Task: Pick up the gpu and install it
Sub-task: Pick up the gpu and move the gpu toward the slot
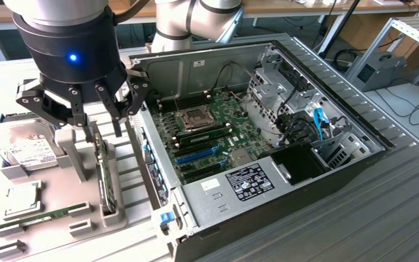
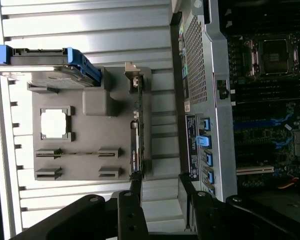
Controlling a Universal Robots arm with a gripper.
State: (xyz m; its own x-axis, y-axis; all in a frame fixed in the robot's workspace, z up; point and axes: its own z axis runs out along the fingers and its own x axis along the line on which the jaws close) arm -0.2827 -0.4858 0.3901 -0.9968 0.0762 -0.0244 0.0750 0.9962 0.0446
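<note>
- The black jaws hang part open with nothing between them, well above the grey plastic holder tray [image 1: 71, 147] on the ribbed silver metal tabletop [image 1: 384, 218].
- The gpu [image 1: 107, 183] [image 2: 135, 135] — a thin dark card with a metal bracket at one end — stands on its edge in a long slot of that tray, below the jaws. I cannot tell if a finger touches it.
- In the same tray rest a silver hard drive with white label [image 1: 22, 148], a square processor chip [image 1: 24, 197] and a slim green memory stick [image 1: 41, 216].
- Just beside the tray, on the exterior view's right, the open black computer case [image 1: 268, 180] shows its green motherboard [image 1: 209, 125].
</note>
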